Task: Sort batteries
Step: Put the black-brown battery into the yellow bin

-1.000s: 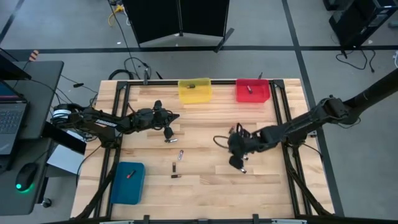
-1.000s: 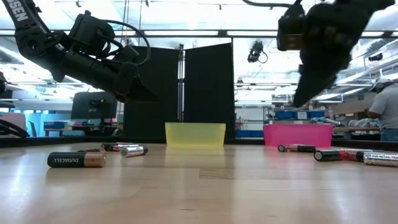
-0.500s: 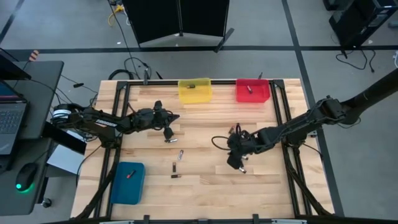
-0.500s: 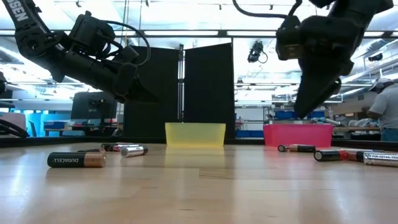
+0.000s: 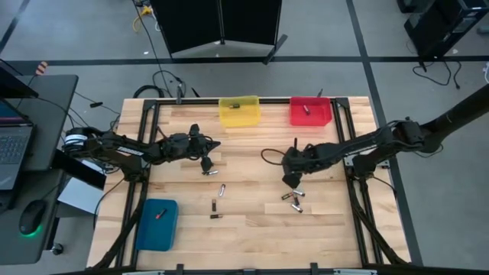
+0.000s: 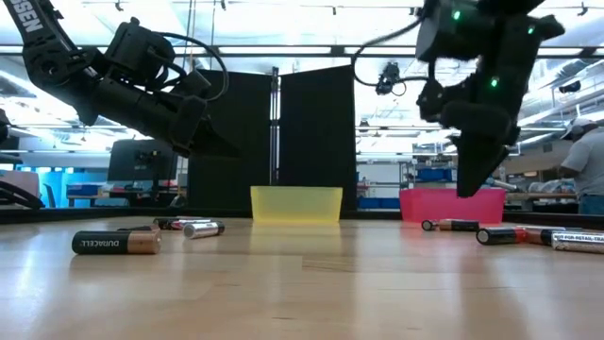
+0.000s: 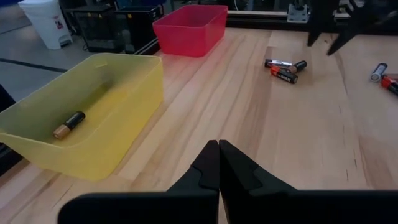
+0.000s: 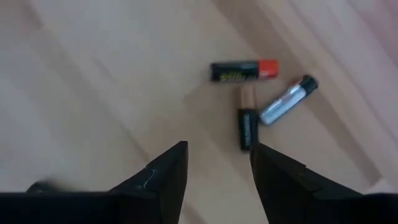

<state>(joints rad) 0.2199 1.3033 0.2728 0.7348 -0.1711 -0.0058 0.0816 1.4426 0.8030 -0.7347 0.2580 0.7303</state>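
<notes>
Right gripper [image 8: 214, 171] is hovering empty, fingers apart, over a three-battery cluster [image 8: 258, 96] mid-table, likely lining up a pick. Left gripper [image 7: 218, 163] is waiting pinched shut near the yellow bin [image 7: 118, 81].

A robotics laboratory is being shown: a framed wooden workbench [image 5: 252, 160] is being flanked by a desk carrying a laptop [image 5: 14, 145] and mouse [image 5: 31, 218], black partition panels [image 6: 274, 142] are being stood behind it, and shelving is being lit by ceiling strip lights [image 6: 283, 49] beyond.
</notes>
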